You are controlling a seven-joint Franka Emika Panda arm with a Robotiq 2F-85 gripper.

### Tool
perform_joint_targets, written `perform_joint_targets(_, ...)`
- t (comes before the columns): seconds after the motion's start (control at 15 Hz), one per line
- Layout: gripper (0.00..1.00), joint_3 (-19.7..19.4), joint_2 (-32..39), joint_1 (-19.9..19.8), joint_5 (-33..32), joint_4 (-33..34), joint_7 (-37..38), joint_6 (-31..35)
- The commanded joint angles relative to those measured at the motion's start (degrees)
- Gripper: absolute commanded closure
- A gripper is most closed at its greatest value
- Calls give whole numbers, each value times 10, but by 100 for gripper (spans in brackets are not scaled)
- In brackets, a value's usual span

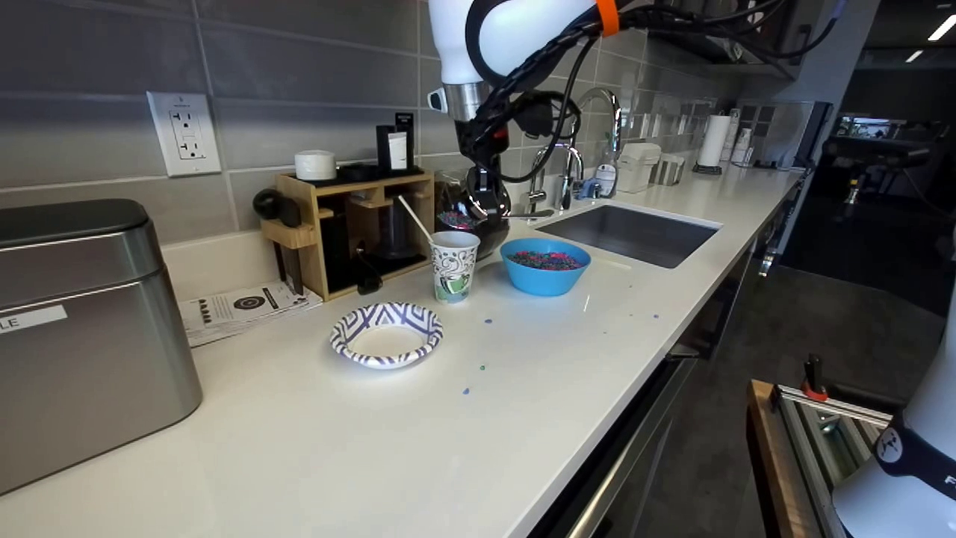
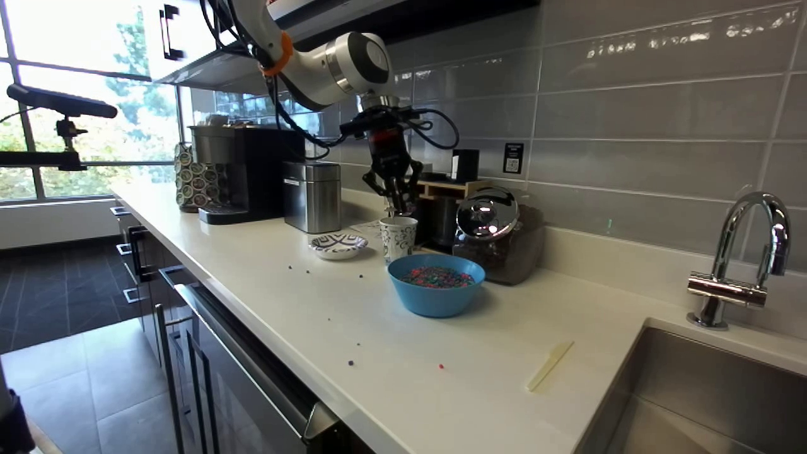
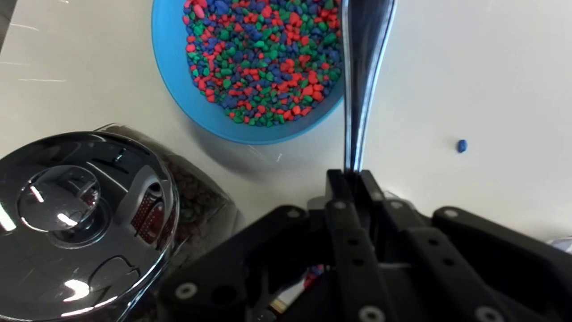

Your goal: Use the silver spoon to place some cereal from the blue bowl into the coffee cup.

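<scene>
The blue bowl (image 1: 545, 280), which also shows in both other views (image 2: 435, 301) (image 3: 173, 74), holds red, green and blue pieces. The white coffee cup (image 1: 452, 273) stands beside it, upright, also in an exterior view (image 2: 397, 238); a pale stick leans at its rim. My gripper (image 3: 353, 176) is shut on the silver spoon (image 3: 363, 85), whose handle points toward the bowl side. In both exterior views the gripper (image 1: 489, 213) (image 2: 398, 207) is just above the cup's rim height, close to it. The spoon's head is mostly hidden; red and blue pieces show behind the fingers, apparently on it.
A glass jar with a chrome lid (image 3: 85, 219) stands close to the bowl and gripper. A patterned dish (image 1: 386, 340) is near the cup. A wooden organizer (image 1: 358, 194) is at the wall. A pale knife (image 2: 550, 366) lies near the sink (image 2: 706, 372). Loose bits lie on the counter.
</scene>
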Motion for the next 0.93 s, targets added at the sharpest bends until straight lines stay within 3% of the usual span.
perform_joint_targets(0.0, 99, 3, -10, 9, -34, -17, 31, 6)
perform_joint_targets(0.87, 99, 7, -23, 26, -120, -49, 105, 21)
